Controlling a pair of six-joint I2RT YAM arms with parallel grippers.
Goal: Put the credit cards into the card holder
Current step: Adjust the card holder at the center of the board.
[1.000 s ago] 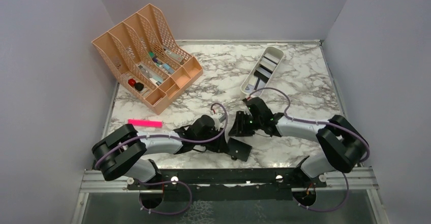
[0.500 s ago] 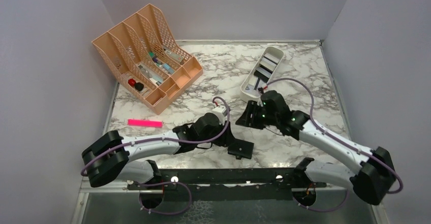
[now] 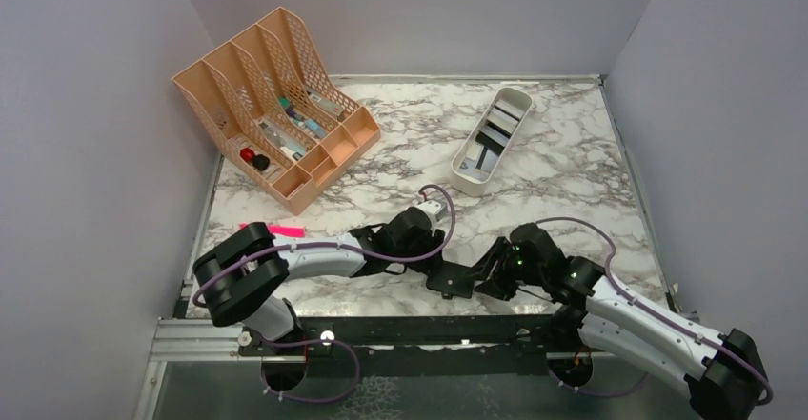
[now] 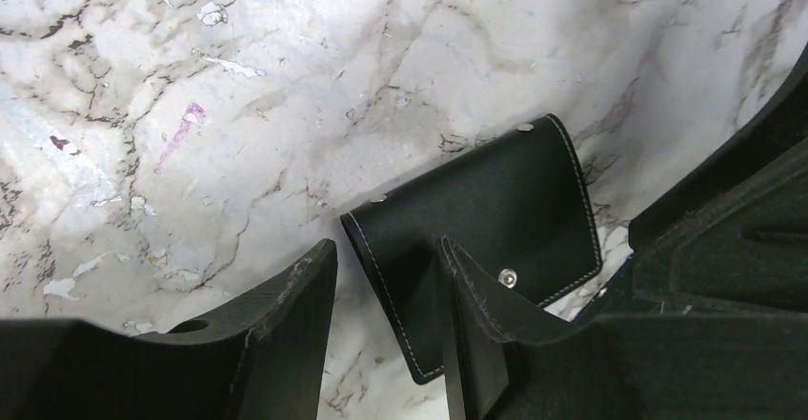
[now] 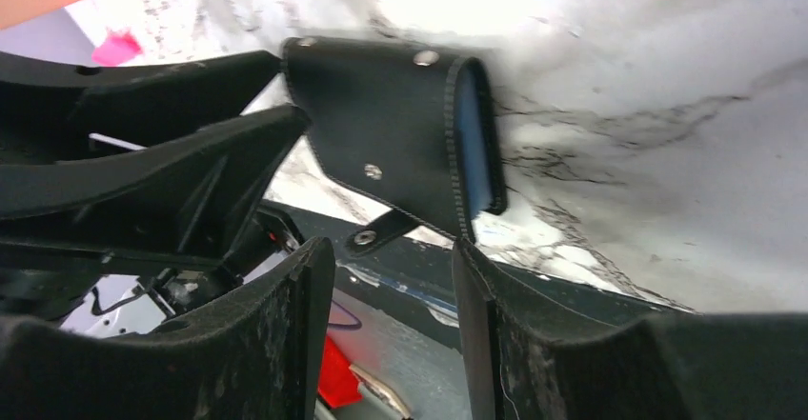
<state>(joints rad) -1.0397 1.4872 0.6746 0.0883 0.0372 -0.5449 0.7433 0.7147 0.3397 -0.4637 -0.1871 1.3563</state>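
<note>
**Pin the holder before you fetch a card**

Your left claw point(image 4: 386, 249) stands part open astride the holder's point(image 4: 495, 210) corner, not clamped on it. The right claw point(image 5: 391, 249) gapes empty just short of it. The cards point(image 3: 494, 134) lie well apart in the white tray point(image 3: 522, 96) — none in hand. Close the left on the stitched edge (clear of the snap), then send the right for one card.

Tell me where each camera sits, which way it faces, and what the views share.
Top external: above and behind both arms, which show, facing down onto the marble table.
Left wrist: on that wrist, facing down past the left hand at the black card holder.
Right wrist: on that wrist, facing past the right hand at the holder.
All three share the holder.
</note>
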